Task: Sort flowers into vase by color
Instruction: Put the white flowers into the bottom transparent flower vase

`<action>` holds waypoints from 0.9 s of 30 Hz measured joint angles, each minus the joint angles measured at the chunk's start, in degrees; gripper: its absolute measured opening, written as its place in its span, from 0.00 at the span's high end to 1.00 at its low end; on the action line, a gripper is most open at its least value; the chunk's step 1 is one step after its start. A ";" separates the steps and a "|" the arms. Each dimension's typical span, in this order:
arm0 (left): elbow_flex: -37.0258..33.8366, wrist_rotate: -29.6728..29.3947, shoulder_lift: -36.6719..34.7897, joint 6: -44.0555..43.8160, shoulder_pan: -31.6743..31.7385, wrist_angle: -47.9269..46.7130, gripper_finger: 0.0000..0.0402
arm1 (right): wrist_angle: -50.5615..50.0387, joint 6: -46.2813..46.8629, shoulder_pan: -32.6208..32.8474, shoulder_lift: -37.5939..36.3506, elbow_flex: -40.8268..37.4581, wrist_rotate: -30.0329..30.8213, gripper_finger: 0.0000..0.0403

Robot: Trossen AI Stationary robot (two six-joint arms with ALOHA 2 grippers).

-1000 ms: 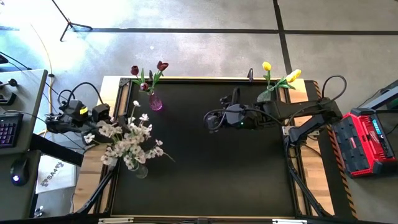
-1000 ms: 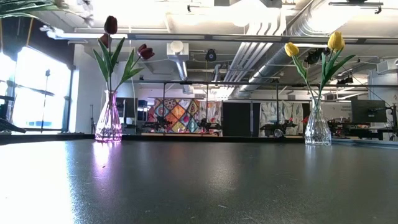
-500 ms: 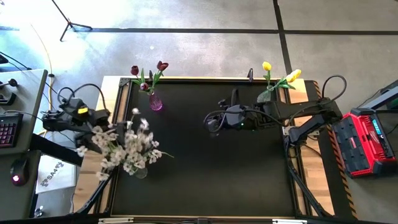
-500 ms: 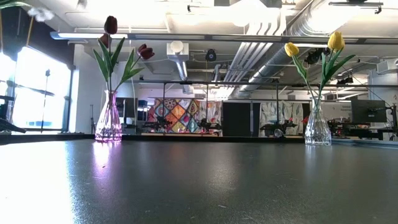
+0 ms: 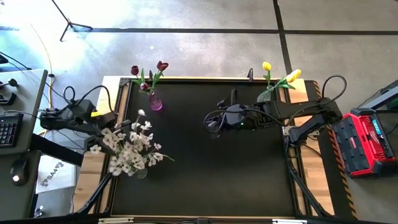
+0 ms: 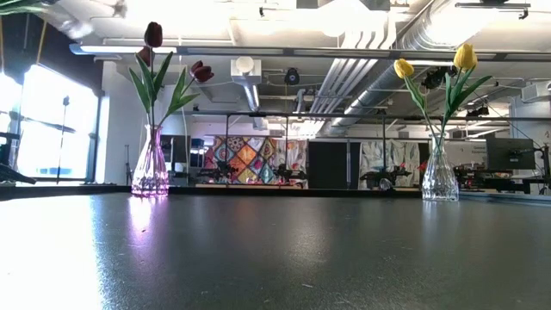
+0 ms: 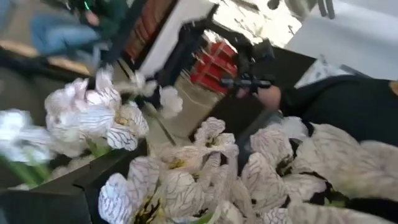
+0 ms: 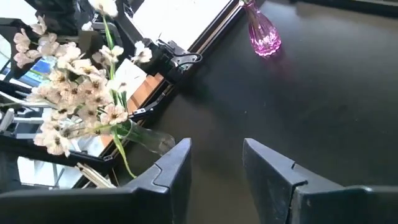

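Note:
Several sprays of white blossoms [image 5: 130,149] [image 8: 74,93] stand with their stems in a clear vase [image 5: 140,170] [image 8: 149,140] near the table's left edge. They fill the left wrist view [image 7: 186,180]. My left gripper [image 5: 111,124] is in among their tops, from the table's left. Three maroon tulips [image 5: 161,65] [image 6: 153,34] stand in a pink vase [image 5: 155,102] [image 6: 151,168] at the far left. Two yellow tulips [image 5: 267,66] [image 6: 465,56] stand in a clear vase [image 5: 266,94] [image 6: 440,176] at the far right. My right gripper [image 5: 210,124] [image 8: 214,162] hovers open over the table's middle.
The dark table top [image 5: 224,174] lies bare across its middle and near side. A wooden border [image 5: 93,165] runs along the left edge. A red case [image 5: 367,140] sits off the right side, and a desk with a keyboard [image 5: 9,129] off the left.
My left arm has swung its wrist toward the table's right, closer to the white blossoms. The bunch swayed toward the table's left half a second ago and has come back over its vase. My right arm has kept still.

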 joint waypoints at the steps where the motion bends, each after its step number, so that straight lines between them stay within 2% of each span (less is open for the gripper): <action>1: -0.04 1.18 0.49 -0.69 0.00 0.00 0.07 | -0.05 -0.11 0.00 -0.01 -0.02 -0.30 0.67; 9: -0.04 9.78 5.39 -13.26 0.00 4.74 0.07 | -0.33 -1.14 0.00 -0.02 -0.02 -1.21 0.67; 14: -0.04 15.64 6.00 -16.17 0.00 4.84 0.07 | -0.31 -2.11 0.00 -0.02 -0.02 -1.21 0.67; 21: 3.00 16.10 6.37 -16.11 0.00 4.55 0.07 | -0.31 -3.27 0.00 -0.02 -0.02 -1.37 0.67; 27: 6.55 15.65 8.08 -12.52 -0.03 1.48 0.07 | -0.31 -3.65 0.00 -0.02 0.00 -1.43 0.67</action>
